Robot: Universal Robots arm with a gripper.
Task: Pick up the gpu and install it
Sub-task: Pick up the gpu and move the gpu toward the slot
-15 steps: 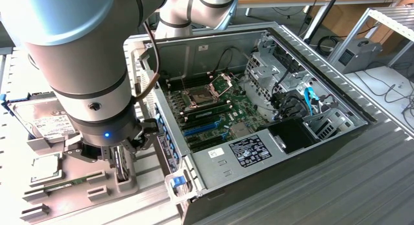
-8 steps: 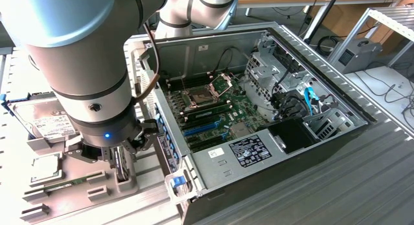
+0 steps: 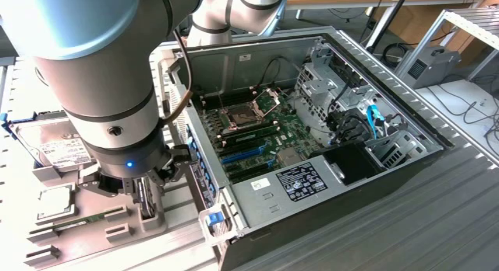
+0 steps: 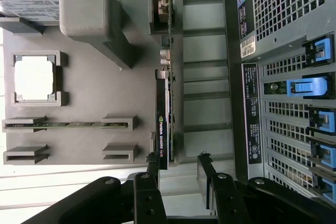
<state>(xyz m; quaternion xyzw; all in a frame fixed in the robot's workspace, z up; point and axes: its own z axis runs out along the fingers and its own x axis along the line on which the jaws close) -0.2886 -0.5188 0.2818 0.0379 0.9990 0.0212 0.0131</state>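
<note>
Your gripper (image 4: 177, 167) is spread wide over the gpu (image 4: 164, 109), which stands on edge in the grey holder (image 4: 94, 82) by the PC case (image 3: 234, 66). Card's v. close to one finger (image 4: 153, 165): you could clip or tilt it.

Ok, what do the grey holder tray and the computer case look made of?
Holder tray: probably matte grey plastic, dull and blocky with no glare. Computer case: sheet metal, bare grey inside, with punched holes and folded edges.
</note>
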